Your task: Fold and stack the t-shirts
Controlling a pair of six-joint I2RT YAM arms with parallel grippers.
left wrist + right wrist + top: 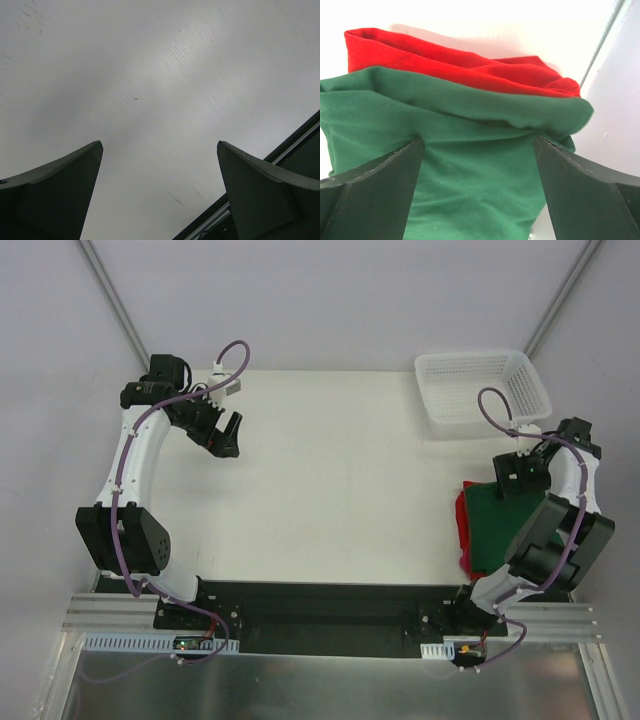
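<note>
a: top view: green t-shirt (500, 530) over red t-shirt (462, 525), four o'clock on the tabletop (340, 490); right hand (515, 475) spread above them. left hand (228, 435) spread, empty, at ten o'clock.
b: left wrist: only tabletop. right wrist: fingers (375, 190) straddle green folds; a deep pinch might snag both shirts.

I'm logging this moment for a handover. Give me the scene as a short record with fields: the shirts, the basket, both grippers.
green shirt: lies on the red shirt, at the right edge of the table
red shirt: underneath, its edge showing past the green one
basket: far right corner, apart from the shirts, no cloth seen inside
left gripper: open, over bare table, holding nothing
right gripper: open, over the green shirt; contact unclear
</note>
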